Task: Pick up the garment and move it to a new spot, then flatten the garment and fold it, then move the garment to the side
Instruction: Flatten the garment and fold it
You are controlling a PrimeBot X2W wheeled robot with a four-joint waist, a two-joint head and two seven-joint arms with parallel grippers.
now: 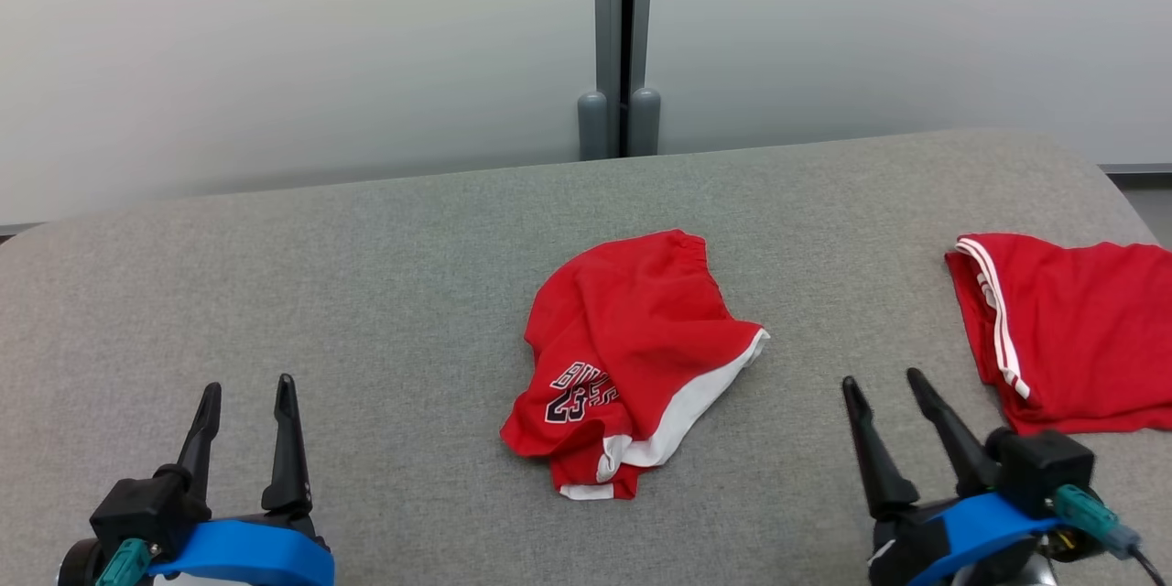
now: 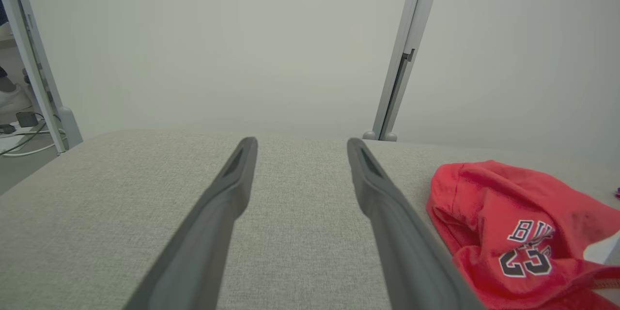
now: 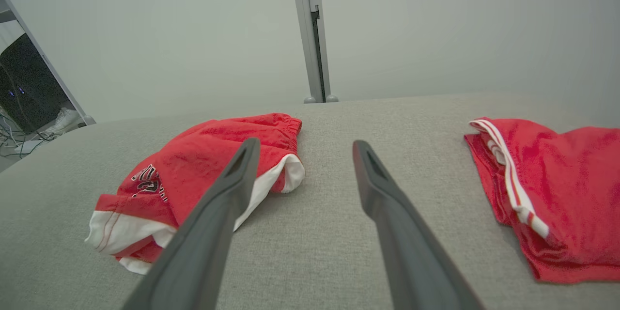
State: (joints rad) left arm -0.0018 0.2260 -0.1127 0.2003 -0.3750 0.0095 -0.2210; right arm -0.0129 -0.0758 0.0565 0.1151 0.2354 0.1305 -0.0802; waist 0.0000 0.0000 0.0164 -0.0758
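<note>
A crumpled red garment (image 1: 632,357) with white trim and a dark "23" print lies in the middle of the grey padded table (image 1: 366,293). It shows at the right in the left wrist view (image 2: 513,232) and at the left in the right wrist view (image 3: 193,174). My left gripper (image 1: 247,398) hovers open near the front left, well apart from the garment (image 2: 300,147). My right gripper (image 1: 884,389) stands open at the front right, a short way right of the garment (image 3: 302,147). Nothing sits between either pair of fingers.
A second red garment (image 1: 1062,330) with white side stripes lies flat at the table's right edge, also seen at the right of the right wrist view (image 3: 547,189). A pale wall with a grey post (image 1: 623,37) stands behind the table.
</note>
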